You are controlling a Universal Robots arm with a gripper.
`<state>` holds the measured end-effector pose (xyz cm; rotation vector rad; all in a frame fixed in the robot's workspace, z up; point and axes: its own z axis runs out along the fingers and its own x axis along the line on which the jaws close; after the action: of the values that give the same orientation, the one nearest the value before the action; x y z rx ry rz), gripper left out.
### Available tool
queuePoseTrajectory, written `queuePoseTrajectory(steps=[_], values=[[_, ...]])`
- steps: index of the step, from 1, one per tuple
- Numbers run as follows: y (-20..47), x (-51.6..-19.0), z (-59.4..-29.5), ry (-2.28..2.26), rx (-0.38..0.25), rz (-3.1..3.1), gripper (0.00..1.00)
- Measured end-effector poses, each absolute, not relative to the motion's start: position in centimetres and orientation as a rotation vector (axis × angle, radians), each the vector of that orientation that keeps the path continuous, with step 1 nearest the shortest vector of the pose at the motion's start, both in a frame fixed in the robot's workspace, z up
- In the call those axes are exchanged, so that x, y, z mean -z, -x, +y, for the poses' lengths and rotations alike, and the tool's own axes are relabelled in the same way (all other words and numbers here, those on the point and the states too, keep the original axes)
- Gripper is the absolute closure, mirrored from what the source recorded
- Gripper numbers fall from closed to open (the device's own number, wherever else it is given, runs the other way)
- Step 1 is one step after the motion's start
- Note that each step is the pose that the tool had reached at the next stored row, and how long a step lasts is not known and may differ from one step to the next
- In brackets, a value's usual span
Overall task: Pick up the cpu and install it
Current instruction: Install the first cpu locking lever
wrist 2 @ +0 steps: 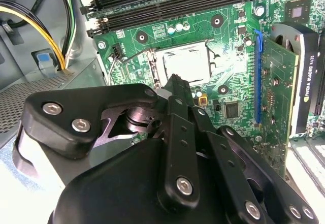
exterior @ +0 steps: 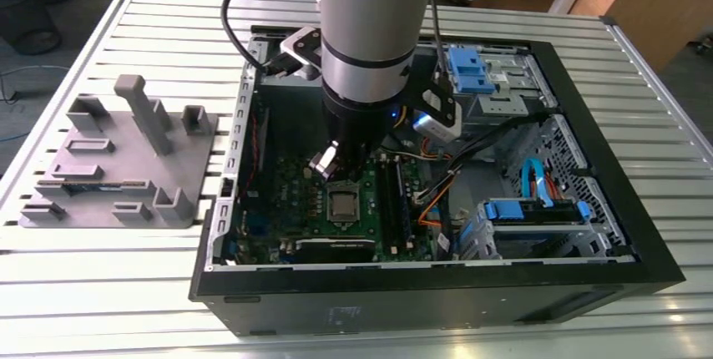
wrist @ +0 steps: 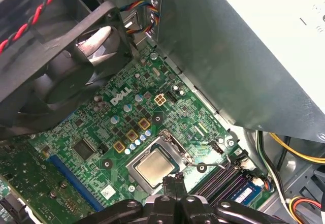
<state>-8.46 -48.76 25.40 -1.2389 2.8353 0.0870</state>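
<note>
The cpu [wrist: 154, 166] is a small flat square chip with a dull silver-grey metal top and a thin pale rim. It lies flat inside the silver socket frame [wrist: 170, 144] on the green motherboard [wrist: 114, 127], and nothing is gripping it. In the second wrist view the cpu [wrist 2: 185, 64] shows pale and bright within the same frame [wrist 2: 152, 64], and in the exterior view the cpu [exterior: 342, 202] sits near the middle of the board inside the open black computer case [exterior: 446, 292].

Around it, long black memory slots [wrist 2: 167, 3] run along one side of the socket, and a graphics card [wrist 2: 292, 82] stands on edge on the other side. A black fan [wrist: 66, 66] with red and black wires hangs over the board's far end. Yellow and black cables [wrist 2: 45, 26] run past the case wall. On the exterior view's left, a grey plastic tray [exterior: 112, 167] with upright blocks rests on the slatted metal table [exterior: 624, 67], well apart from the case.

The gripper [wrist: 171, 179] is inside the case, just above the socket's edge. Its black fingers [wrist 2: 177, 89] are drawn together with nothing between them, their tips just beside the cpu and pointing down at the frame's near rim. The arm's thick grey body [exterior: 373, 33] covers the far part of the board in the exterior view.
</note>
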Motion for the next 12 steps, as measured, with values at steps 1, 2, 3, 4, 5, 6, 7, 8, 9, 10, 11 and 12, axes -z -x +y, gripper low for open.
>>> queuePoseTrajectory(steps=[1,2,3,4,5,6,7,8,9,10,11,12], values=[[8.46,-25.42,-48.76,1.239,-0.087,2.835,0.87],[8.47,-25.47,-48.77,1.239,-0.087,2.836,0.87],[8.47,-25.5,-48.77,1.239,-0.087,2.836,0.87],[8.46,-25.54,-48.77,1.239,-0.087,2.835,0.87],[8.46,-25.58,-48.77,1.239,-0.087,2.835,0.87],[8.46,-25.63,-48.77,1.239,-0.087,2.835,0.87],[8.46,-25.64,-48.76,1.239,-0.087,2.835,0.87],[8.46,-25.64,-48.76,1.239,-0.087,2.835,0.87],[8.46,-25.64,-48.76,1.239,-0.087,2.835,0.87],[8.46,-25.66,-48.77,1.239,-0.087,2.835,0.87],[8.46,-25.66,-48.77,1.239,-0.087,2.835,0.87],[8.46,-25.67,-48.77,1.239,-0.087,2.835,0.87]])
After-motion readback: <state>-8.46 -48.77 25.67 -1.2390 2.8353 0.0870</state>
